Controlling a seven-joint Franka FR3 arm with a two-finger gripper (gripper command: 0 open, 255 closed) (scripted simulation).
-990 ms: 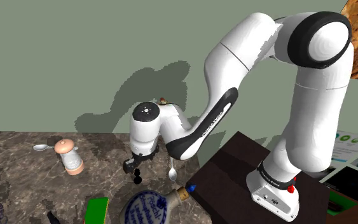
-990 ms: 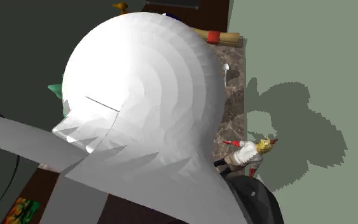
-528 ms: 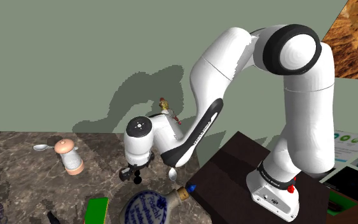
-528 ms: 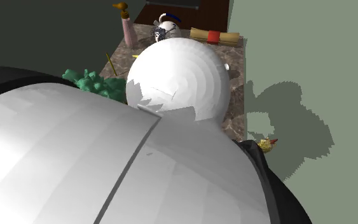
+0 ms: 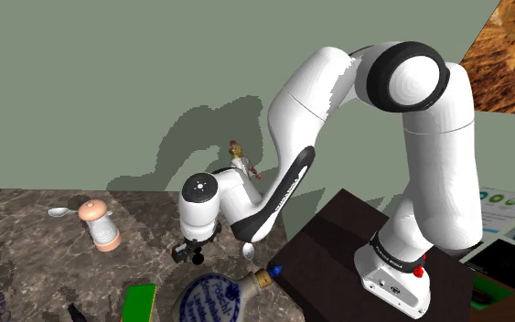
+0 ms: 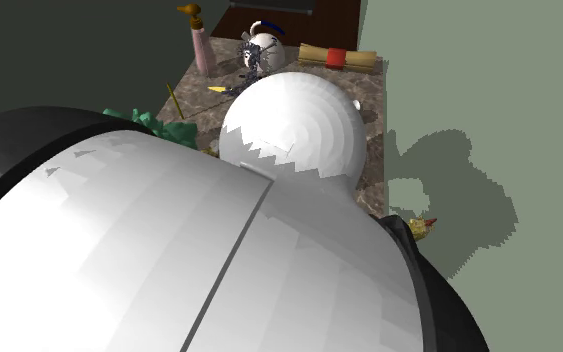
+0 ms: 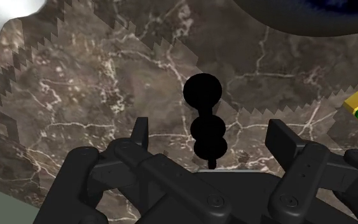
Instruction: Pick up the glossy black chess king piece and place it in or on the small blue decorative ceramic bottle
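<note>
A brown marble counter [image 5: 36, 247] runs along a grey-green wall. In the shoulder view the arm [image 5: 283, 183] bends down from its stand [image 5: 337, 242], and the gripper [image 5: 184, 252] hangs low over the counter. The blue bottle [image 5: 211, 297] lies on its side just in front of the gripper, its neck towards the stand. A spoon [image 5: 248, 247] lies beside the gripper and a green block [image 5: 141, 302] beside the bottle. A pink shaker [image 5: 100, 224] stands well off to that view's left.

In the second exterior view the arm's white shell [image 6: 169, 250] covers most of the counter. A rolled-up scroll [image 6: 337, 56] and a pink flask [image 6: 202, 45] sit at the far end.

In the wrist view the fingers [image 7: 139, 135] stand wide apart. The black king [image 7: 201, 95] is between them on the marble, touching neither. The bottle's dark body [image 7: 285, 19] lies just beyond it.
</note>
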